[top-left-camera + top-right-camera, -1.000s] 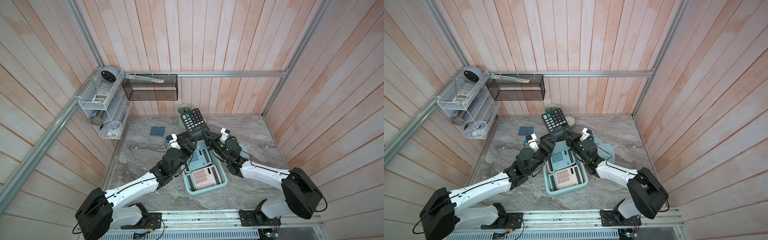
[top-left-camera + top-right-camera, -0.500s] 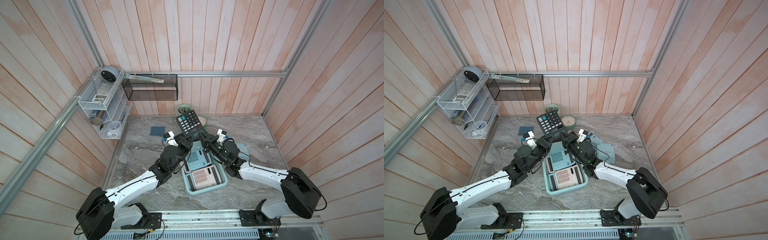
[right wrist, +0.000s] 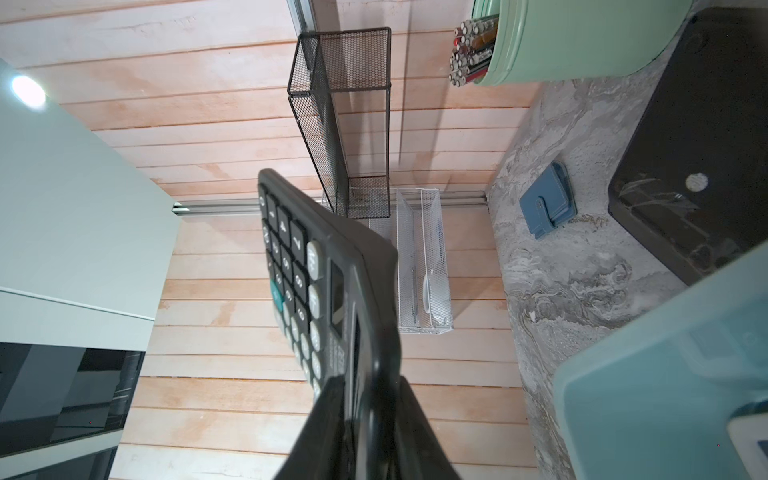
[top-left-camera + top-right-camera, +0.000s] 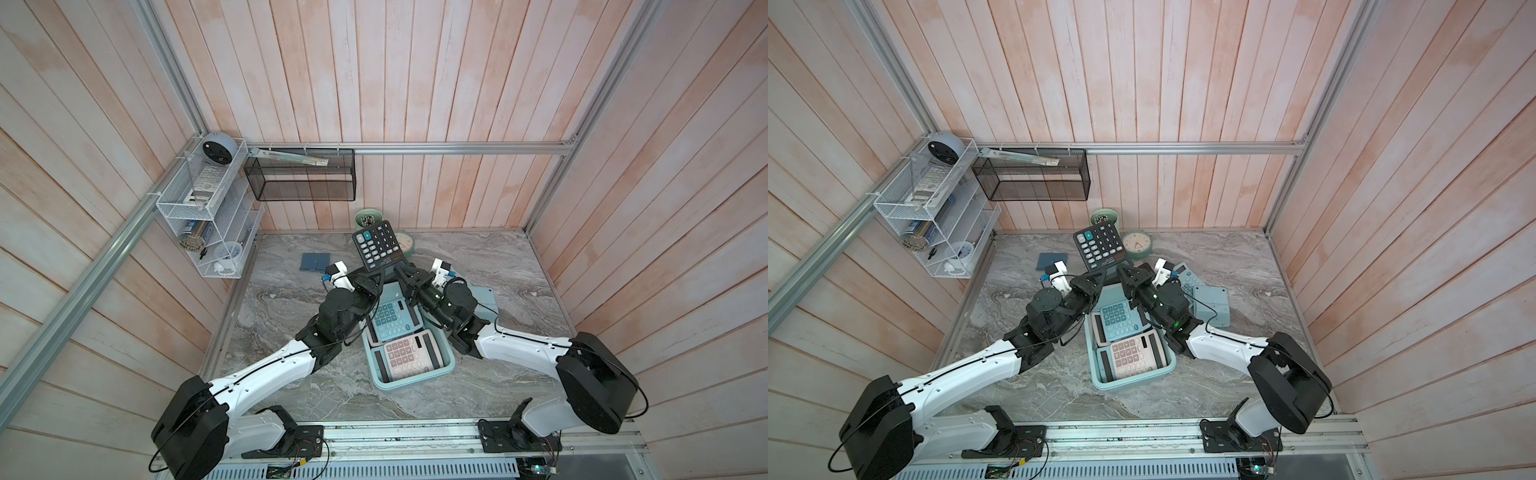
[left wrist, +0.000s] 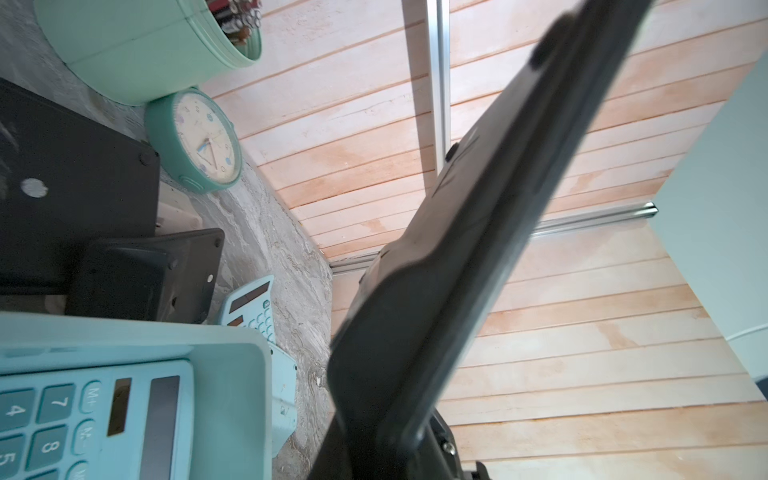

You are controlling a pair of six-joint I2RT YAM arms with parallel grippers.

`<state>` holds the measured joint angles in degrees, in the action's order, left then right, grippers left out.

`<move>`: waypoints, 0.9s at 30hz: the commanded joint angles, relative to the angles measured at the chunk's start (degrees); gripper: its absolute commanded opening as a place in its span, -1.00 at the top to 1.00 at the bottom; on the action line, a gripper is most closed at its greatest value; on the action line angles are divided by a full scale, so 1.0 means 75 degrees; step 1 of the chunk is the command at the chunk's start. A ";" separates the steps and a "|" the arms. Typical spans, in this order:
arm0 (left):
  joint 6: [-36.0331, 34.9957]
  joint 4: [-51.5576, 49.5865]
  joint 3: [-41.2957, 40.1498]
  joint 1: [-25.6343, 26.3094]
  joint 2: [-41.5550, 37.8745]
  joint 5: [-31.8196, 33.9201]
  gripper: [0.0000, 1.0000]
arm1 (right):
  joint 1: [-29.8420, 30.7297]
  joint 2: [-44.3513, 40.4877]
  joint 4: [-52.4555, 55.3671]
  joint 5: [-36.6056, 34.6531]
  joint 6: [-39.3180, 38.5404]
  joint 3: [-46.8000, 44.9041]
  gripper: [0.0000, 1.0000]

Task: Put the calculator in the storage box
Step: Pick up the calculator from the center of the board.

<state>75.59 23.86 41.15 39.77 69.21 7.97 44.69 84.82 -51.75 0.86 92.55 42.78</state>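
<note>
While the left jaws are pressed shut on the lower edge of the black desk calculator (image 4: 377, 246), we judge the task roughly half done: it hangs tilted above the far rim of the shallow aqua plastic storage box (image 4: 415, 379), not inside. We cannot tell whether the right jaws, flanking that same edge, pinch it. Bare marble counter (image 4: 291, 299) lies open left of the box. A teal calculator (image 4: 390, 318) and a pink calculator (image 4: 405, 353) cover its floor, and a pale blue calculator (image 4: 1188, 281) crowds its right.
</note>
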 commanded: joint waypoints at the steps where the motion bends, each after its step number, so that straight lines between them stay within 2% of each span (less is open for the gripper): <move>1: -0.0513 -0.1083 0.0406 -0.0571 -0.0430 -0.0892 1.00 | -0.0323 -0.0469 0.0552 0.0940 -0.0745 -0.0202 0.18; 2: -0.0652 -0.1491 0.0516 -0.0800 -0.0549 -0.1309 1.00 | -0.0455 -0.0685 0.1048 0.1162 -0.1017 -0.0234 0.06; 5: -0.1391 -0.3101 0.1070 -0.1426 -0.0836 -0.2474 1.00 | -0.0958 -0.1300 0.2661 0.1995 -0.2139 -0.0079 -0.10; 7: -0.2016 -0.4096 0.1452 -0.1806 -0.0962 -0.3215 1.00 | -0.1229 -0.1650 0.3734 0.2283 -0.2924 0.0150 -0.14; 14: -0.4089 -0.7169 0.2678 -0.2826 -0.0904 -0.5223 1.00 | -0.2905 -0.2136 0.7514 0.4526 -0.5998 0.1727 -0.17; 18: -0.4391 -0.7569 0.2833 -0.3052 -0.0698 -0.6202 1.00 | -0.3562 -0.1829 0.8760 0.5528 -0.7087 0.2610 -0.17; 22: -0.4317 -0.7602 0.2802 -0.3072 -0.0471 -0.6902 1.00 | -0.3692 -0.1465 0.9824 0.5948 -0.8124 0.3407 -0.17; 27: -0.4145 -0.7409 0.2613 -0.3076 -0.0416 -0.7420 1.00 | -0.3675 -0.0991 1.0037 0.6402 -0.8469 0.3872 -0.18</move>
<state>45.63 -33.08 61.06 16.97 66.39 -42.11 17.10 75.53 18.22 44.42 34.11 69.69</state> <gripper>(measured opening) 0.025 0.589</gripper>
